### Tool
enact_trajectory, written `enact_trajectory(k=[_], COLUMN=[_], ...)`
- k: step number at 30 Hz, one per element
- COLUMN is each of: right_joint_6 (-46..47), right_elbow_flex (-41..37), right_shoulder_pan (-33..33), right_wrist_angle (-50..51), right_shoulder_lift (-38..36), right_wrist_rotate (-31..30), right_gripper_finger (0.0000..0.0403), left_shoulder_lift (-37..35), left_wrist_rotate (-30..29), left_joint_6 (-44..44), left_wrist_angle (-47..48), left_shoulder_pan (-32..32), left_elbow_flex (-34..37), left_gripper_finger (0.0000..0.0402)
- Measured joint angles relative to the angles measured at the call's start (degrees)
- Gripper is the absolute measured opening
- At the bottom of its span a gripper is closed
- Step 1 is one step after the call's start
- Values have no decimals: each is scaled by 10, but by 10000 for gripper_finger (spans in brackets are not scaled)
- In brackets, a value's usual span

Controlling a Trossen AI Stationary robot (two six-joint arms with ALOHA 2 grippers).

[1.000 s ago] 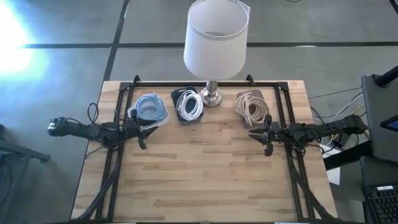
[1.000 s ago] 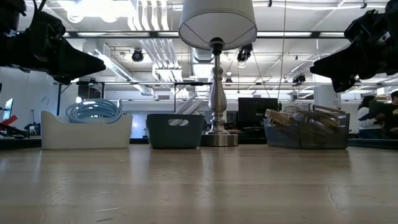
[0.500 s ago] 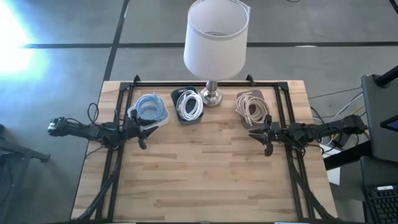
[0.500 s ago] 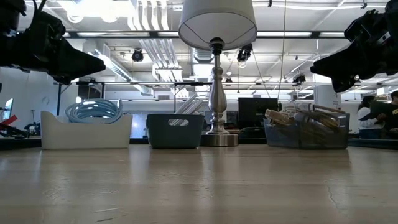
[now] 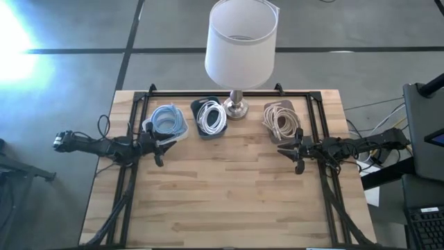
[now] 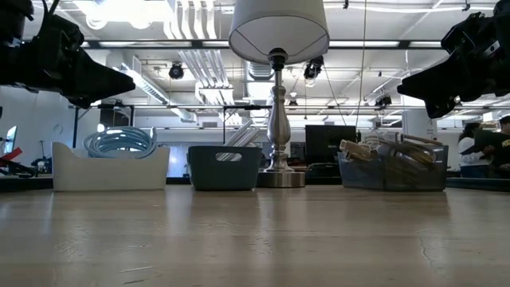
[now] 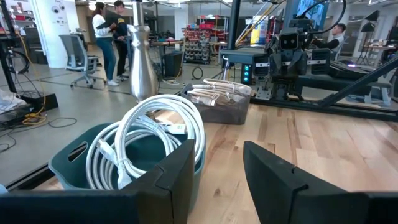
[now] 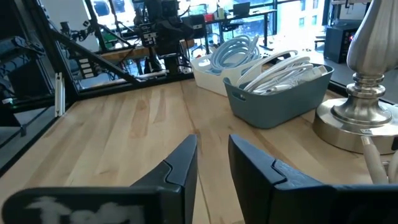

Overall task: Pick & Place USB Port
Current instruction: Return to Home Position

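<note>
Dark left tool [image 5: 158, 151] and right tool [image 5: 297, 158] face each other on level, outstretched arms, both narrowly parted, empty.

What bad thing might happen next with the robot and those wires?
The white cable loops above the rim of its dark bin, so it might spring out. The left gripper, open and empty, hovers close to the white bin with the blue cable; a low swing might nudge it. The tall lamp stands between the bins and might wobble if bumped. The right gripper hangs open by the beige cable.
</note>
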State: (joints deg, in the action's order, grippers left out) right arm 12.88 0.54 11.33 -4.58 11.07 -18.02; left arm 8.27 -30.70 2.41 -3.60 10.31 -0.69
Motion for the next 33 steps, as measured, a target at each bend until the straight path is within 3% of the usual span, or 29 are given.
enact_trajectory(k=[14, 33], right_joint_6=[0, 0], right_elbow_flex=[0, 0], right_shoulder_pan=[0, 0], right_wrist_angle=[0, 0], right_shoulder_lift=[0, 0], right_wrist_rotate=[0, 0], right_gripper_finger=[68, 89], left_shoulder_lift=[0, 0], left_wrist_rotate=[0, 0], left_joint_6=[0, 0], left_wrist_angle=[0, 0], left_shoulder_pan=[0, 0], left_elbow_flex=[0, 0], left_gripper_finger=[142, 142])
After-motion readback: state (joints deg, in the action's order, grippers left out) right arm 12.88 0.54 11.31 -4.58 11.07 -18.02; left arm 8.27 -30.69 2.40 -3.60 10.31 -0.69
